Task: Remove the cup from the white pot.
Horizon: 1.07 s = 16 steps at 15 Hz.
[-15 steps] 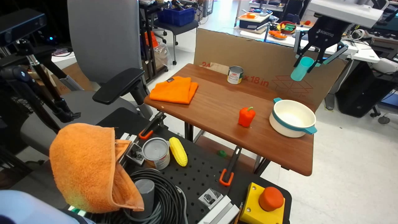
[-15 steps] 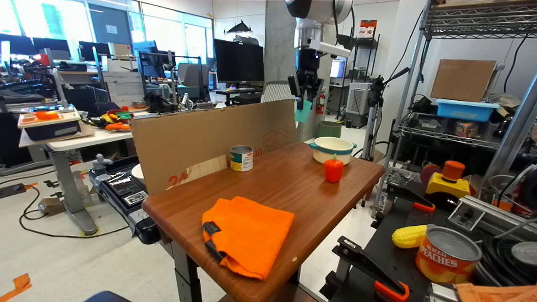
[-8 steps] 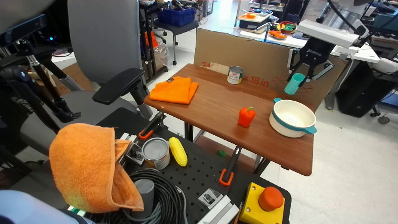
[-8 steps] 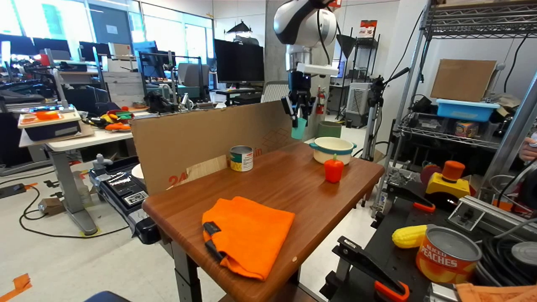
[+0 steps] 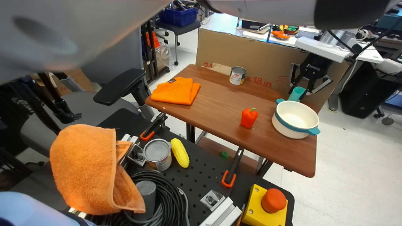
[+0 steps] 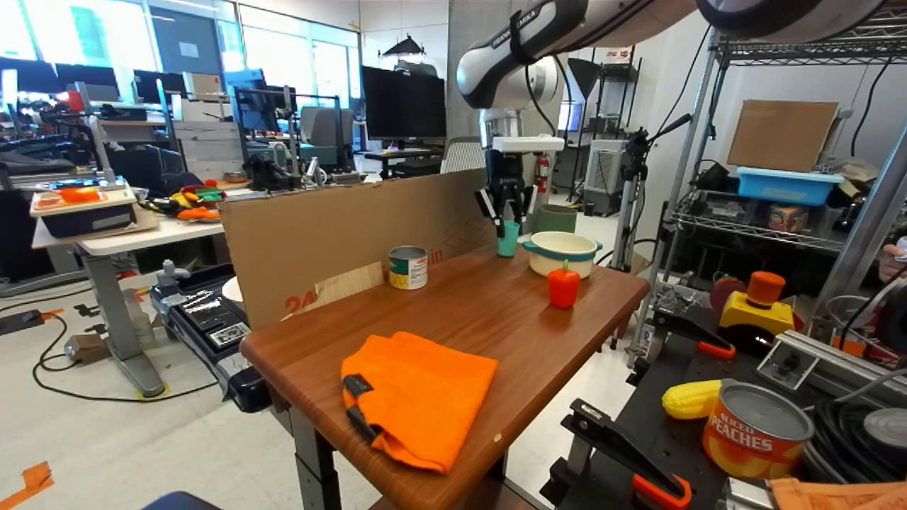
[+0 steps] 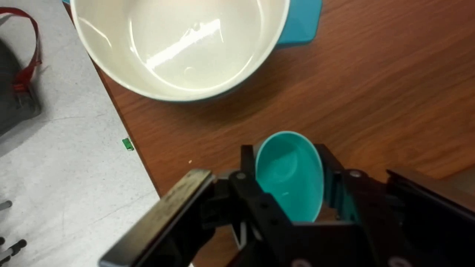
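Gripper [image 7: 287,159] holding smooth, round-mouthed teal cup [image 7: 291,185]; glossy round white pot [image 7: 200,76] nearby; wood-grained tabletop [image 7: 378,96] beneath.

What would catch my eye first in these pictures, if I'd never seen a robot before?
Probably the big white arm stretching across the top of an exterior view; in the wrist view, its claw is closed on a teal cup. That cup is beside the white pot, at one end of the wooden table. Next would come the vivid orange cloth, folded at the table's other end, and the orange-red pepper near the pot.
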Available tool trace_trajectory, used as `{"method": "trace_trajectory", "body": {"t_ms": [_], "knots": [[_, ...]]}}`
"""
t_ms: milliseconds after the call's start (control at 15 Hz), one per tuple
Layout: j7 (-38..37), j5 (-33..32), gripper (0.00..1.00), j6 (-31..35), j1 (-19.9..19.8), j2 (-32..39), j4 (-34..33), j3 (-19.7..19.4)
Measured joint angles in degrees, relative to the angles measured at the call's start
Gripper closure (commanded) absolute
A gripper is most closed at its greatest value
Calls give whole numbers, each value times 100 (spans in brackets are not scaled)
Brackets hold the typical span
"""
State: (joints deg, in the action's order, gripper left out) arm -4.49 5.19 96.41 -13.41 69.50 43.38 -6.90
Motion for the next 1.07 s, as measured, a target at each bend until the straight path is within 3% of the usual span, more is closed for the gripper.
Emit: {"method": "trace_trajectory", "body": {"t_ms": [67, 400, 1067], "knots": [[-64, -28, 32, -73, -4, 75, -115, -4], [-207, -142, 1, -348, -22, 319, -570, -13], [97, -149, 0, -341, -12, -66, -670, -17]]}}
